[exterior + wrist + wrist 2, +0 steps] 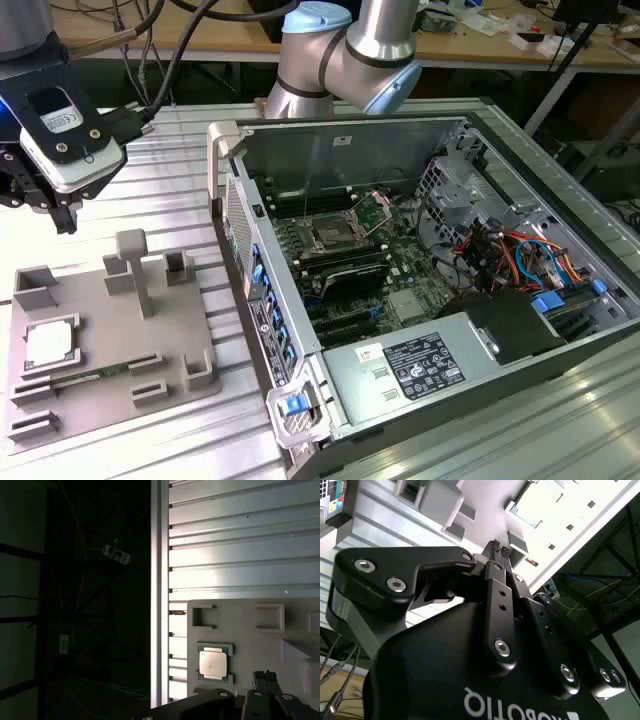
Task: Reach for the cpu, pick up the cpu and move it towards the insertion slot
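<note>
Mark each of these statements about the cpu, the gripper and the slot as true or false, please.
1. The cpu lies on the grey plate. True.
2. The gripper holds the cpu. False: its fingers are shut on nothing, and it hangs in the air apart from the cpu.
3. The slot sits inside the open case. True.
4. The case stands to the exterior view's left of the plate. False: it stands to the plate's right in that view.

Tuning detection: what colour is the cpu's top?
The cpu is silvery-grey, clearest in the first wrist view.
</note>
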Tool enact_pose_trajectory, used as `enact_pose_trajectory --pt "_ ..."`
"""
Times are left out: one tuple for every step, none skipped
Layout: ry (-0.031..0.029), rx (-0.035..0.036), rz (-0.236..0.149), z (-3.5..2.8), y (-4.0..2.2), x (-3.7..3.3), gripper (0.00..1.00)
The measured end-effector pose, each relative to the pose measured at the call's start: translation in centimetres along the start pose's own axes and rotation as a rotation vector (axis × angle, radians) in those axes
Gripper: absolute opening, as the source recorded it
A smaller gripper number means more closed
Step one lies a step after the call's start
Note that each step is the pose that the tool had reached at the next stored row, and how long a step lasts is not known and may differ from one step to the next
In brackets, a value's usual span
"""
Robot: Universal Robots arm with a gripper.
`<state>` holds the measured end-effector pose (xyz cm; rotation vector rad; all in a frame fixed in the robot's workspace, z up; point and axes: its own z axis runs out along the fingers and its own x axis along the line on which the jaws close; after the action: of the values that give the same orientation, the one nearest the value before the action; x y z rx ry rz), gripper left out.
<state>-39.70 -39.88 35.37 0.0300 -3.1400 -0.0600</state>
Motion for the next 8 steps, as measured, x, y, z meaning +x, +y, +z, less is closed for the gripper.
enact_pose_trajectory --pt "0.0 0.0 0.0 0.0 0.0 0.0 0.11" --pt "0.0 0.0 0.0 0.0 0.0 0.0 0.11" --pt "0.0 0.0 0.0 0.0 0.0 0.0 0.11" --pt "0.0 0.0 0.0 0.0 0.0 0.0 0.11" --pt "0.0 0.0 0.0 0.0 0.0 0.11 0.11" --pt "0.0 0.0001 0.0 0.0 0.0 0.18 0.11" --pt "0.0001 0.0001 0.0 -0.01 0.0 0.23 0.11" --pt "0.0 0.0 0.0 0.0 0.01 0.31 0.11"
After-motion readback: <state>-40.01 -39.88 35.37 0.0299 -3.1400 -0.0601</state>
